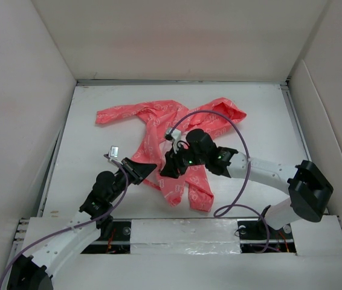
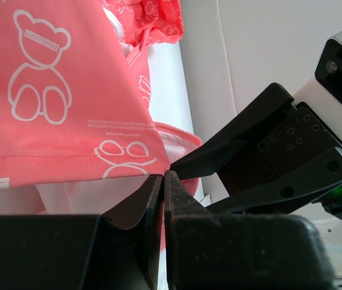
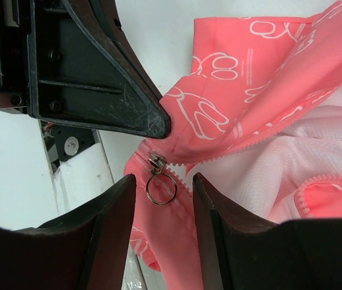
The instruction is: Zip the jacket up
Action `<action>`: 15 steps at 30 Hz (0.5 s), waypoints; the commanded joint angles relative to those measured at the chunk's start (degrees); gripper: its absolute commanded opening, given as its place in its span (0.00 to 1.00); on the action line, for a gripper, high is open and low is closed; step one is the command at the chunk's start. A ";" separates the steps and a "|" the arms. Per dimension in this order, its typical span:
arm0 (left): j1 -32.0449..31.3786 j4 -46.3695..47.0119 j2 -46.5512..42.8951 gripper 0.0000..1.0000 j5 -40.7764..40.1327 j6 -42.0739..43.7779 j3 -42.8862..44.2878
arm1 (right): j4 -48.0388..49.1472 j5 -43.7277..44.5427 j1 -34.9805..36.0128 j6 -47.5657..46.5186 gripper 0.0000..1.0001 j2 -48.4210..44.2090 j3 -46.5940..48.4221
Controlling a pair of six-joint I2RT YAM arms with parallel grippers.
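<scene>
The coral-pink jacket (image 1: pixel 159 118) lies crumpled in the middle of the white table, its front open and the pale lining (image 3: pixel 316 133) showing. My left gripper (image 1: pixel 150 168) is shut on the jacket's bottom hem (image 2: pixel 68 164), just beside the foot of the zipper. My right gripper (image 1: pixel 172 168) hovers over the same spot, open. Between its fingertips (image 3: pixel 122 199) sits the metal zipper slider (image 3: pixel 156 162) with its ring pull, untouched by either finger. The left gripper's fingers (image 3: pixel 98 90) press the fabric right above the slider. The zipper teeth (image 3: pixel 261 142) run apart up to the right.
White walls (image 1: pixel 20 121) box in the table (image 1: pixel 267 121) on three sides. A purple cable (image 1: pixel 243 151) loops over the right arm above the jacket. The arm bases stand on the near ledge (image 1: pixel 183 232).
</scene>
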 commanded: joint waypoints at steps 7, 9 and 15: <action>-0.29 3.72 -0.42 0.00 1.21 0.84 1.16 | -3.08 -1.13 0.90 -3.07 0.45 1.97 2.94; -0.29 3.72 -0.51 0.00 1.21 0.75 1.16 | -2.82 -0.87 0.90 -2.72 0.42 2.15 3.12; -0.29 3.64 -0.60 0.00 1.38 0.75 0.98 | 0.24 -0.96 0.90 -1.49 0.32 1.89 3.12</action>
